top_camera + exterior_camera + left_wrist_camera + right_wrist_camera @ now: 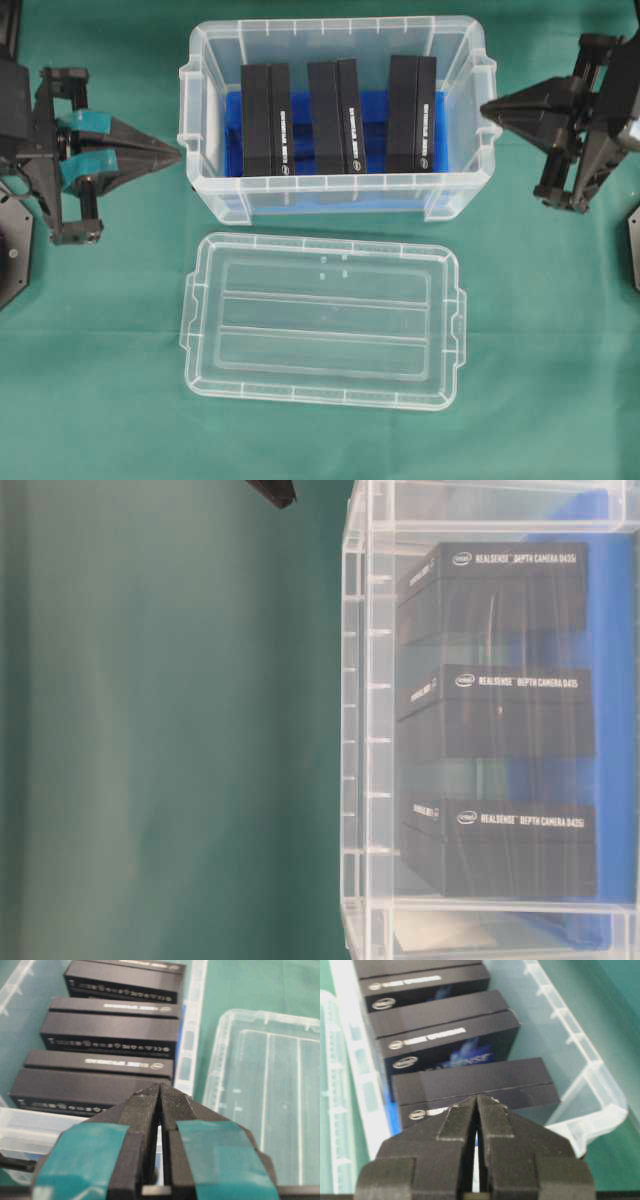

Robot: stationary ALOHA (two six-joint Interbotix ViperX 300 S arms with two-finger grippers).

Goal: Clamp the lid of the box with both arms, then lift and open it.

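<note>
The clear box point(212, 170) stands uncovered at the back of the green table, with three black upright blocks point(333, 115) on its blue bottom. The flat clear lid point(322, 320) lies on the cloth just in front of the box, apart from it. My left gripper point(178, 154) with teal tape hovers just left of the box's left handle, shut and empty. My right gripper point(484, 106) points at the box's right handle, also shut with nothing in it. In the left wrist view the shut tips point(160, 1087) face the blocks, with the lid point(265, 1095) to the right. The right wrist view has the tips point(477, 1098) over the box point(592, 1110).
Green cloth point(100, 380) covers the table all round. A dark base plate point(12, 245) sits at the left edge and another dark part point(634, 245) at the right edge. The table-level view looks at the box wall point(370, 740) with the blocks point(500, 710) behind it.
</note>
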